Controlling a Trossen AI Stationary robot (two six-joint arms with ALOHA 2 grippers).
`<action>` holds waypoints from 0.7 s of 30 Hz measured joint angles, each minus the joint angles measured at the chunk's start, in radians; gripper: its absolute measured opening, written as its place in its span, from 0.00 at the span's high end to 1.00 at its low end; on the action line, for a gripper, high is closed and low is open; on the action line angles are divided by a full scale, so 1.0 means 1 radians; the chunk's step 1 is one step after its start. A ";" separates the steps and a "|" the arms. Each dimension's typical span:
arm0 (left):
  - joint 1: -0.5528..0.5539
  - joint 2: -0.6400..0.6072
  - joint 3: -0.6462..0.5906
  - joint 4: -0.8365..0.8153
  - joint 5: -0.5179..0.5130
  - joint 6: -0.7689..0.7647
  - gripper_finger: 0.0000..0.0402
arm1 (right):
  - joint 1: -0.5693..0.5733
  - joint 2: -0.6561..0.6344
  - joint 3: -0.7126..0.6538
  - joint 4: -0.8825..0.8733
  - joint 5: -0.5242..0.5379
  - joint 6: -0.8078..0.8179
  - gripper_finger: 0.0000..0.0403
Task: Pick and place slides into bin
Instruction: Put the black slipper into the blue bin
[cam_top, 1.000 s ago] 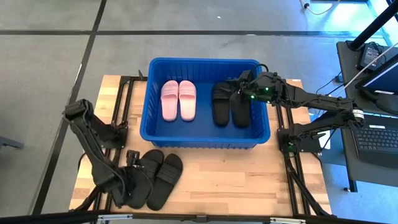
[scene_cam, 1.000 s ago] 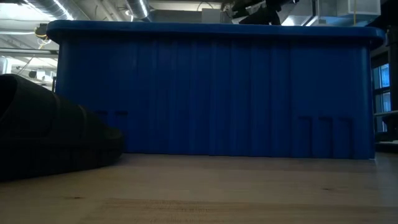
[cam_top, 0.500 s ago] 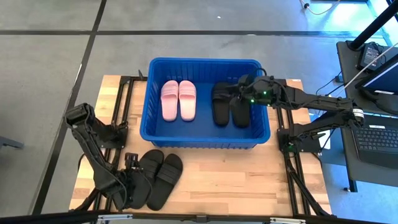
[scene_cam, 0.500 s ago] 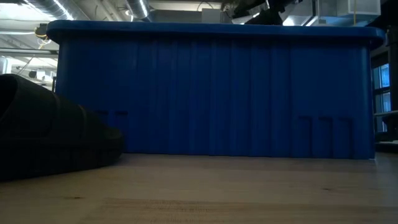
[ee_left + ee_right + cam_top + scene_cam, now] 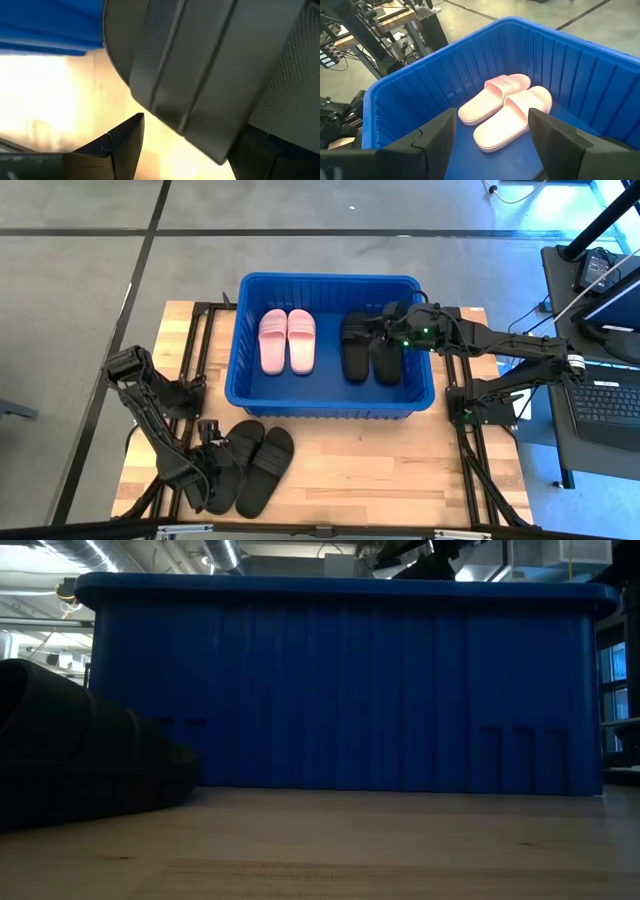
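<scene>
The blue bin (image 5: 330,278) stands at the table's far middle; its wall fills the low view (image 5: 340,690). Inside it lie a pale pink pair of slides (image 5: 288,340) (image 5: 505,107) and a black pair (image 5: 358,352), soles down. A second black pair (image 5: 250,468) lies on the table near the front left and shows in the low view (image 5: 80,750). My left gripper (image 5: 213,442) (image 5: 197,150) is open at the left slide of that pair, a finger on either side of its strap (image 5: 200,65). My right gripper (image 5: 381,330) (image 5: 492,135) is open and empty above the black pair in the bin. My left gripper stands open about the strap of the left black slide on the table, fingers pointing level toward the table's right side. The slide lies flat on the table. Whether a finger touches it, I cannot tell.
Bare wooden tabletop (image 5: 400,470) lies right of the black pair on the table, in front of the bin. The bin's near wall (image 5: 320,408) stands just beyond that pair. A desk with a laptop (image 5: 610,395) stands off the table's right side.
My right gripper has shifted a little toward the near edge above the black pair in the bin, then kept still. My left arm has shifted slightly beside the black pair on the table. No slide has moved.
</scene>
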 joint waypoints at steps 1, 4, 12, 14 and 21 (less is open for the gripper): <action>0.000 0.000 0.000 0.010 0.000 -0.020 0.39 | 0.000 0.000 0.000 0.000 0.000 0.000 0.38; 0.000 0.000 0.000 0.028 -0.001 -0.061 0.39 | 0.000 0.000 0.000 0.000 0.000 0.000 0.38; -0.062 0.000 0.000 0.041 -0.133 -0.236 0.39 | 0.000 0.000 0.000 0.000 0.000 0.017 0.38; -0.085 0.000 0.000 0.042 -0.141 -0.247 0.39 | 0.000 0.000 0.000 0.000 0.000 0.018 0.38; -0.175 0.000 -0.019 0.045 -0.206 -0.419 0.39 | 0.000 0.000 0.000 0.000 0.000 0.017 0.38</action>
